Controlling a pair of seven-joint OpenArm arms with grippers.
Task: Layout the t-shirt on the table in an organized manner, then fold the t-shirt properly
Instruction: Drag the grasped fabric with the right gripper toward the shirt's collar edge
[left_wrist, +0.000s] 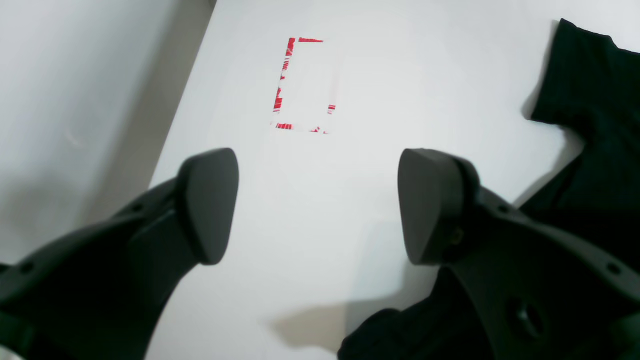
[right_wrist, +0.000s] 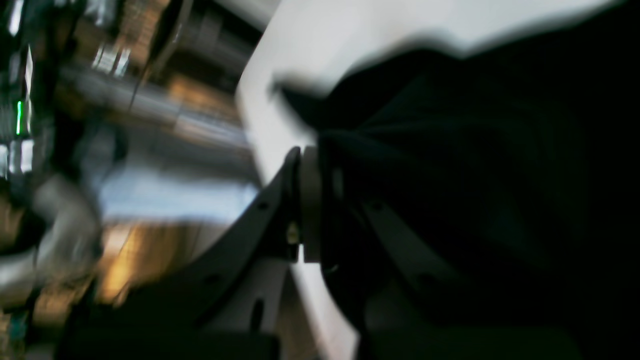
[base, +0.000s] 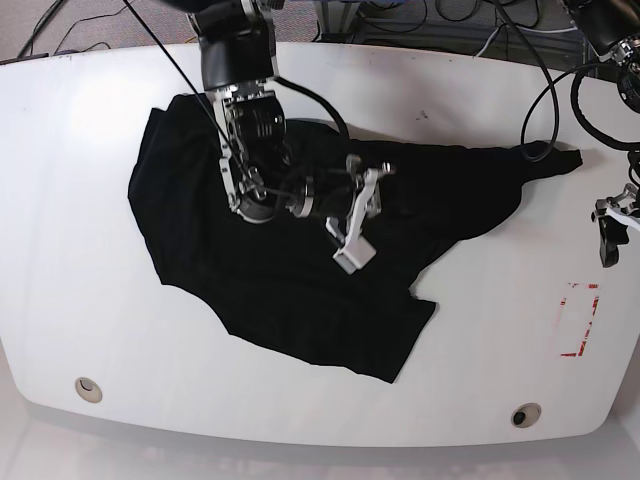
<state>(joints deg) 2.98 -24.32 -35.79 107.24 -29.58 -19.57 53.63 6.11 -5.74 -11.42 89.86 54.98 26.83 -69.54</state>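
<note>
The plain black, soft and wrinkled cloth t-shirt (base: 290, 270) lies spread unevenly over the middle of the large glossy white table (base: 90, 250), more to the base view's left than its right. One narrow part stretches toward the far right edge, ending in a thin tip, and a lower corner points toward the near edge. The cloth is rumpled, not flat, with folds gathering toward its centre.

The right gripper (base: 352, 232) sits above the middle of the shirt, its dark arm reaching in from the far side. In the right wrist view its fingers (right_wrist: 307, 200) are pressed together with black fabric bunched right against them, so it pinches a fold of the t-shirt (right_wrist: 450, 175); that view is blurred.

The left gripper (left_wrist: 317, 205) hovers over bare tabletop, its two dark rounded pads (left_wrist: 210, 200) spread wide apart with nothing between them. The shirt's edge (left_wrist: 590, 85) lies just beside it. Beyond the pads, a red tape rectangle outline (left_wrist: 302, 85) marks the table (left_wrist: 300, 250). In the base view this rectangle (base: 578, 320) lies near the right edge, well apart from the shirt. Two small round grommet holes (base: 88, 388) sit near the front edge.
</note>
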